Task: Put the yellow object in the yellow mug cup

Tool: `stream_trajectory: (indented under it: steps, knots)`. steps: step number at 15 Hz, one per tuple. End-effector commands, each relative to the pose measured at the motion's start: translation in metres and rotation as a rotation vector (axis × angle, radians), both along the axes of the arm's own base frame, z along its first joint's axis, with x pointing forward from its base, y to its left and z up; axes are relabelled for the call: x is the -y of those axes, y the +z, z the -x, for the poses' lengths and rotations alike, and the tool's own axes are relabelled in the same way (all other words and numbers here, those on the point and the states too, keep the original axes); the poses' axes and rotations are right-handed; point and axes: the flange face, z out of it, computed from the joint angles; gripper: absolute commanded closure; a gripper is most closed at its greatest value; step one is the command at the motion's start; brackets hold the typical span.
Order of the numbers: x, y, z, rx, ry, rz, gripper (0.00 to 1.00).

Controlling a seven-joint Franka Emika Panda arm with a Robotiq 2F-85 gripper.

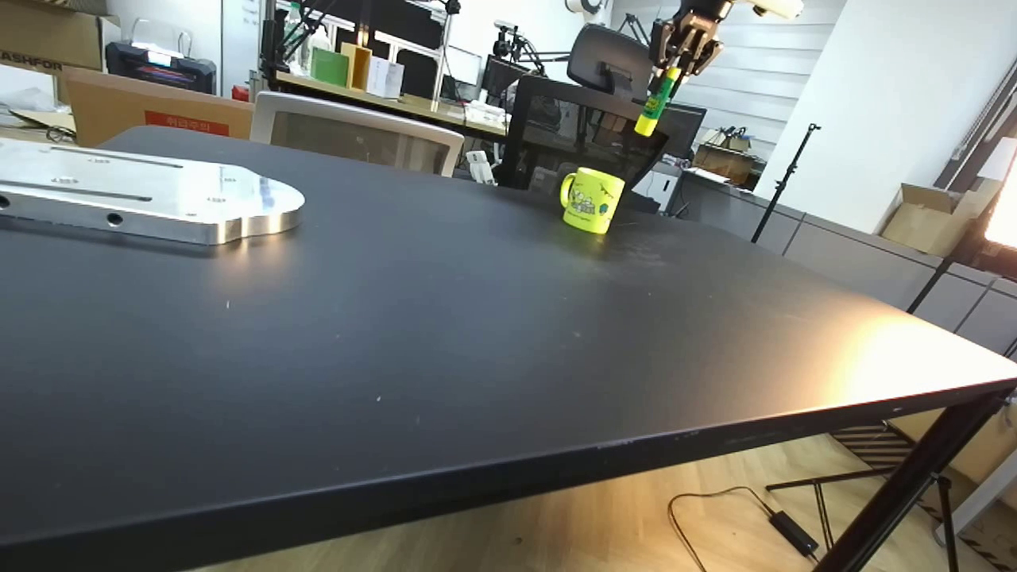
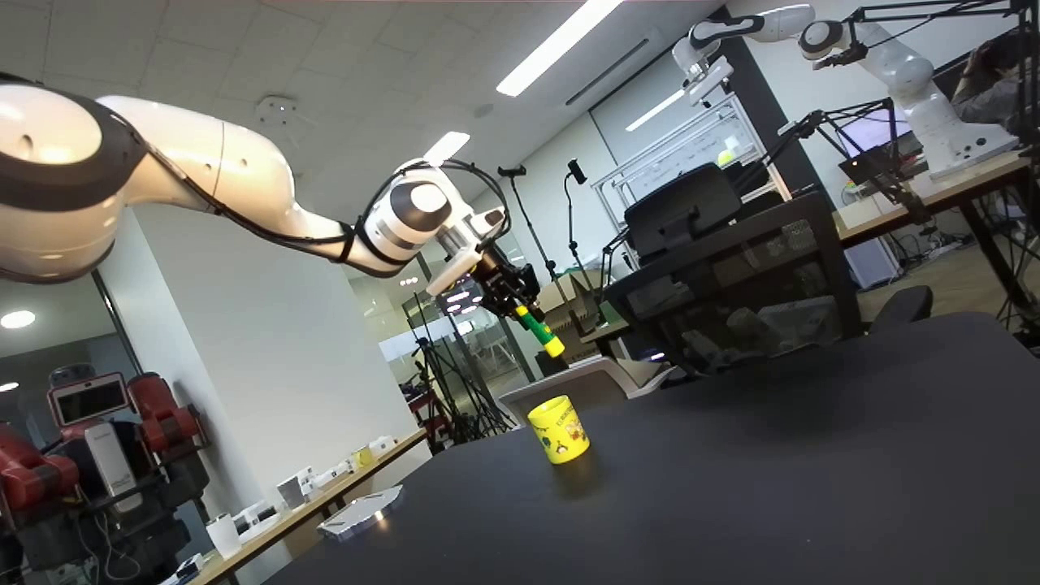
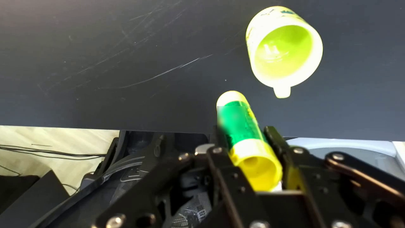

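see a black table, scratched in the wrist view and glaring at a corner in an exterior view. notice a pale wall, a black mesh chair and a pale-framed chair beyond the table's edge. find a metal plate well apart from the yellow mug, upright near the edge. see the gripper clenched around a yellow-and-green tube, tilted above the table, apart from the mug.

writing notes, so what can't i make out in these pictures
Yellow-green stick: label, blurred in the wrist view
Yellow mug: print, too small to read in both exterior views
Near arm: base end, cut off by an exterior view's left edge
Metal plate: one end, cut off by an exterior view's left edge
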Motion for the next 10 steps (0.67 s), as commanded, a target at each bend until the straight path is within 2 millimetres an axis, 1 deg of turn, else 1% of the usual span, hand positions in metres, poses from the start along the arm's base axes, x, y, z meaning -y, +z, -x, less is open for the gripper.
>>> stream_trajectory:
  steps: [1,4,5,6,10]
  knots:
    - [-0.017,0.0,-0.01,-0.01,0.031,-0.041,0.91]
    - [-0.03,-0.007,-0.012,-0.025,0.056,-0.06,0.91]
    - [-0.03,-0.01,-0.01,-0.053,0.041,-0.035,0.91]
    - [-0.028,-0.014,-0.006,-0.032,0.051,-0.045,0.66]
    - [-0.03,-0.016,-0.005,-0.053,0.052,-0.042,0.66]
